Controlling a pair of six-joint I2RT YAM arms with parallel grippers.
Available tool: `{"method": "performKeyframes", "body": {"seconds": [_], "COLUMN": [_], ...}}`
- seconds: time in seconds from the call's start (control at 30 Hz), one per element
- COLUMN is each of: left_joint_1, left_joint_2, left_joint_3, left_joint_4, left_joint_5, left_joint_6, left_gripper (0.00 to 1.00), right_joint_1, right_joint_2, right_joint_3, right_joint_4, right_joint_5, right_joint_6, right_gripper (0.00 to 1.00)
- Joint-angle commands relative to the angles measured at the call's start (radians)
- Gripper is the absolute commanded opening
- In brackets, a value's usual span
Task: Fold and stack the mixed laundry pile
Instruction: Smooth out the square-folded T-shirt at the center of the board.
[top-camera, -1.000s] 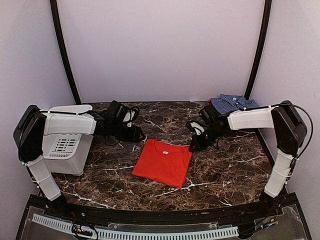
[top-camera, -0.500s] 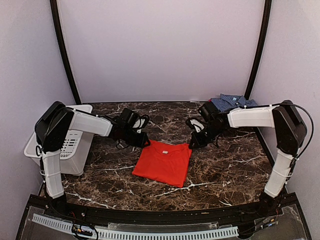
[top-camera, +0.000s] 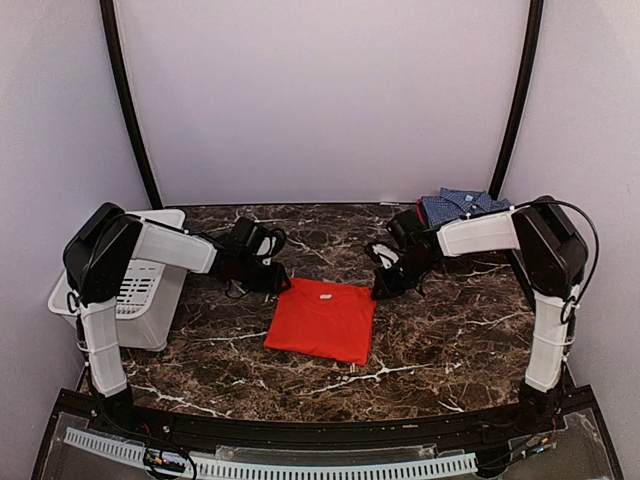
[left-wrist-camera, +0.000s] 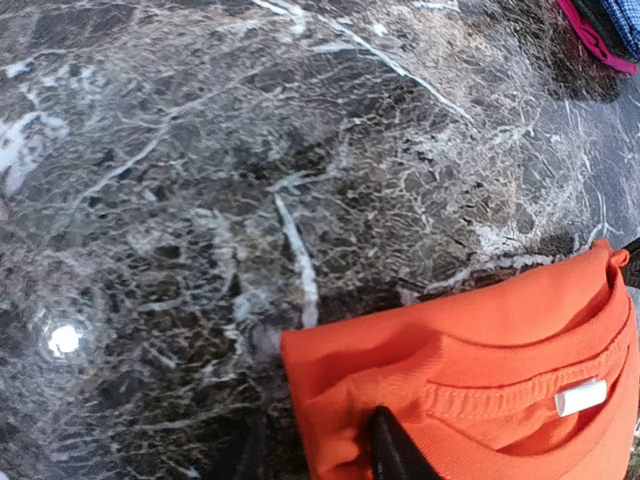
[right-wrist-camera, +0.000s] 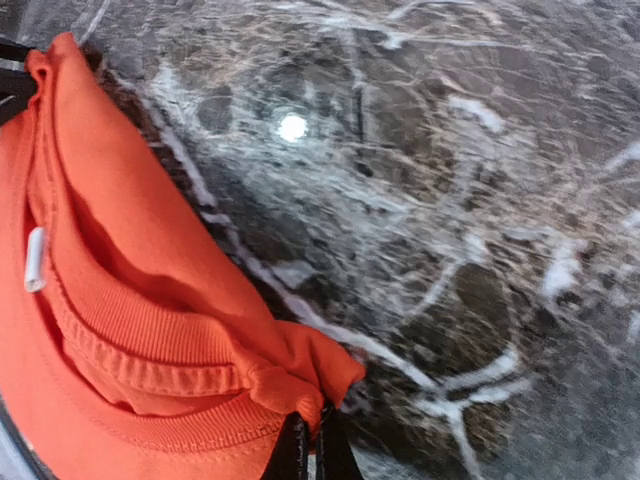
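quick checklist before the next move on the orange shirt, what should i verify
1. Right gripper shut on a collar-end corner of the orange shirt: ok, cloth is bunched between its fingertips.
2. Left gripper holding the other collar-end corner: cannot tell. One finger lies on the cloth and the other is hidden.
3. Orange shirt folded and lying flat on the table: ok.
4. Checked shirt apart from the orange shirt: ok, it sits at the back right.
5. Basket apart from the orange shirt: ok, it stands at the left edge.
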Motion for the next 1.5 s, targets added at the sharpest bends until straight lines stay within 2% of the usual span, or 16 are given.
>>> {"method": "performKeyframes", "body": {"seconds": [0.0,0.13,0.3,0.33,0.43,0.5,0.57,0.7,0.83,1.03,1.27,1.47], "left_joint_1": [0.010,0.011,0.007,0.006,-0.001,-0.013,-0.029,-0.096,-0.139,-0.209,-0.247,-0.229], "left_joint_2": [-0.104,-0.212,-0.348,-0.359,-0.402,-0.422,-0.443,-0.494,-0.486,-0.436,-0.388,-0.254], "left_joint_3": [-0.049,-0.082,-0.163,-0.172,-0.211,-0.223,-0.224,-0.234,-0.267,-0.288,-0.431,-0.495], "left_joint_4": [-0.010,-0.024,-0.014,-0.011,-0.010,-0.010,-0.010,-0.014,0.031,0.105,0.297,0.407], "left_joint_5": [-0.039,-0.044,0.013,0.028,0.043,0.050,0.060,0.082,0.169,0.320,0.400,0.352], "left_joint_6": [-0.016,0.000,-0.006,-0.010,-0.017,-0.019,-0.022,-0.033,-0.084,-0.150,-0.275,-0.295], "left_gripper": [0.40,0.51,0.62,0.67,0.72,0.74,0.77,0.85,0.89,0.92,0.93,0.93], "right_joint_1": [-0.014,-0.028,-0.052,-0.057,-0.067,-0.067,-0.067,-0.061,-0.034,0.071,0.205,0.163], "right_joint_2": [0.057,0.092,0.112,0.110,0.090,0.061,0.002,-0.119,-0.246,-0.335,-0.202,-0.037], "right_joint_3": [0.010,0.017,0.036,0.044,0.070,0.081,0.077,0.049,-0.045,-0.230,-0.339,-0.425], "right_joint_4": [0.047,0.061,0.068,0.067,0.056,0.041,0.035,0.013,0.044,0.222,0.525,0.685], "right_joint_5": [0.030,0.033,0.039,0.039,0.024,0.003,-0.032,-0.139,-0.235,-0.383,-0.482,-0.527], "right_joint_6": [0.015,0.024,0.026,0.026,0.023,0.026,0.033,0.049,0.109,0.305,0.494,0.539], "right_gripper": [0.00,0.00,0.00,0.01,0.17,0.33,0.46,0.57,0.60,0.60,0.57,0.55]}}
